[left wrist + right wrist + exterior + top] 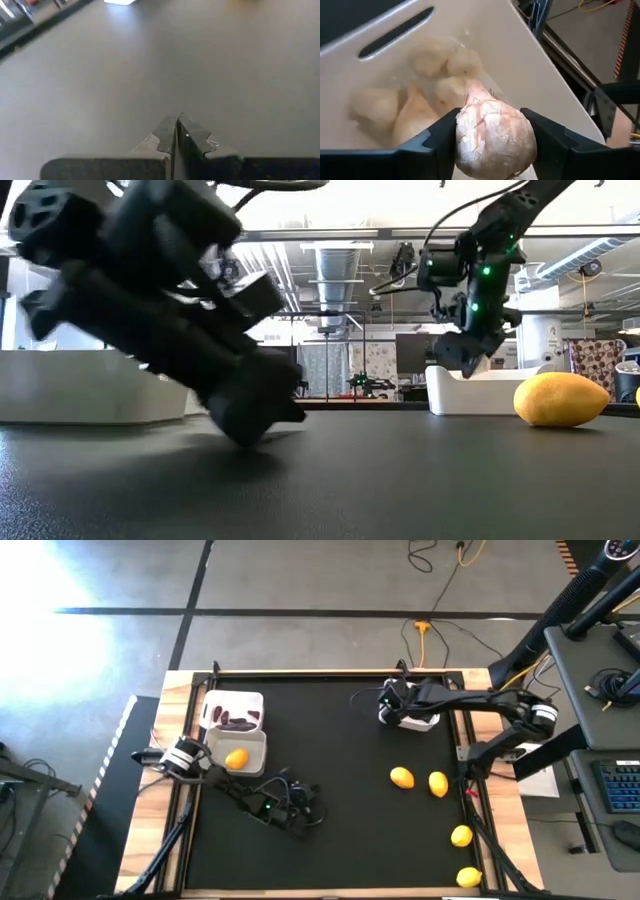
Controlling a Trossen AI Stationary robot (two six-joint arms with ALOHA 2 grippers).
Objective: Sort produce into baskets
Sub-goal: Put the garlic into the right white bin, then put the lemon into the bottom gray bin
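My right hand (492,142) hangs over the far-right basket (530,60), pinching a garlic bulb (495,137) above the bulbs already inside, while my left hand (176,132) rests pressed together on the black surface (340,790) near 4 loose lemons (402,777).

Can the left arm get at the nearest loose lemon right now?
Probably yes: bare mat lies between the left gripper, shut, and that lemon; the right gripper is busy over the far basket.
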